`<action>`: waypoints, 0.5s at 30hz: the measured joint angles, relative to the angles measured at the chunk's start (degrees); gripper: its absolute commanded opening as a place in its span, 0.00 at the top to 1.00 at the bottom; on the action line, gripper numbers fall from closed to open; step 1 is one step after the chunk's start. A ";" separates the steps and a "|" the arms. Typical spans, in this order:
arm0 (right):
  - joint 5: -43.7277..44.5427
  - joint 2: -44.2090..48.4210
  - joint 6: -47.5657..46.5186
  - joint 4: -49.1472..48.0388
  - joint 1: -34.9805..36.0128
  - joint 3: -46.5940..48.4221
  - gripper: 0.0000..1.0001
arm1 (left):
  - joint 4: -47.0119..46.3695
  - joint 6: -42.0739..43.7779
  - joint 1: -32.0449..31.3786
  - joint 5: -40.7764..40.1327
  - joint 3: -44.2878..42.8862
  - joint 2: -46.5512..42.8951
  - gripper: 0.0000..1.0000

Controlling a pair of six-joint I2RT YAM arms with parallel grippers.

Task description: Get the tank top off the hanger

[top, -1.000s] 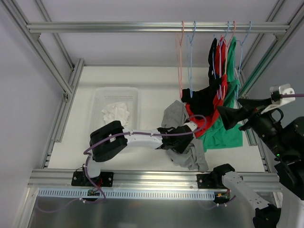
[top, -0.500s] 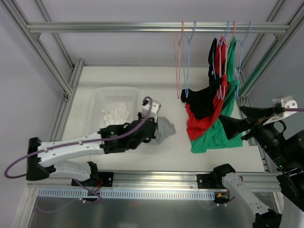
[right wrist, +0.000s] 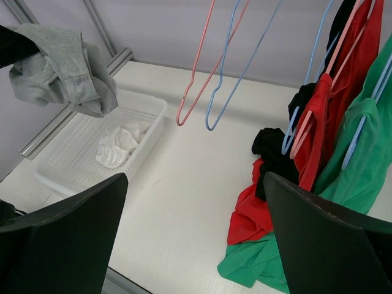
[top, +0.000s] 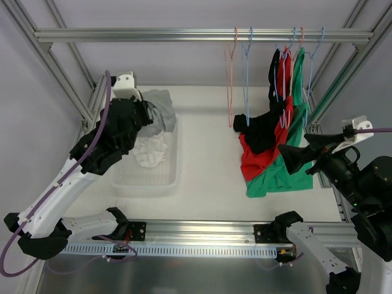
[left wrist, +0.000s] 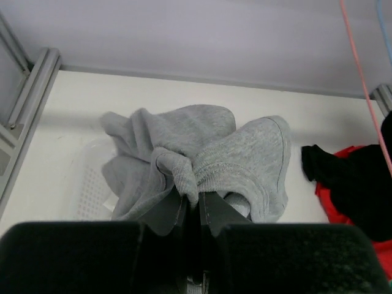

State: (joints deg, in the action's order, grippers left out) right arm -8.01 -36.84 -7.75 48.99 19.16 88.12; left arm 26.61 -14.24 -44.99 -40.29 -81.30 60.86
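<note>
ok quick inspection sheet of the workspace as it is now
surface: white table
job's things: grey tank top off any hanger, held above the white basket; pink hanger and blue hanger hang empty
clutter: white cloth in the basket; black garment, red garment and green garment hang on the rail, trailing onto the table
grippers: left gripper shut on the grey tank top; right gripper open, holding nothing
cables: purple cable runs along the left arm
surroundings: aluminium frame with hanging rail

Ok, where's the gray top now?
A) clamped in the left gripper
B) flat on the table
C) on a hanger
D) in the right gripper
A: the left gripper is shut on the gray top, holding it up near the basket.
</note>
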 measured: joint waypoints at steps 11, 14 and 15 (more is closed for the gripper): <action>5.22 -12.13 1.31 0.68 0.00 6.56 0.01 | 2.91 -9.16 16.92 13.44 10.19 3.85 1.00; 7.67 -19.85 0.98 1.09 -0.24 12.41 0.00 | 3.26 -12.37 17.33 14.75 14.86 3.72 1.00; 8.11 -23.61 0.61 1.14 -0.52 14.93 0.06 | 3.34 -13.42 17.33 14.82 16.33 3.56 1.00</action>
State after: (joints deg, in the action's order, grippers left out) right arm 0.10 -60.45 -7.14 50.13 18.63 103.04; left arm 29.95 -27.66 -27.66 -25.47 -64.97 64.42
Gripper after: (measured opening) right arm 0.993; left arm 0.035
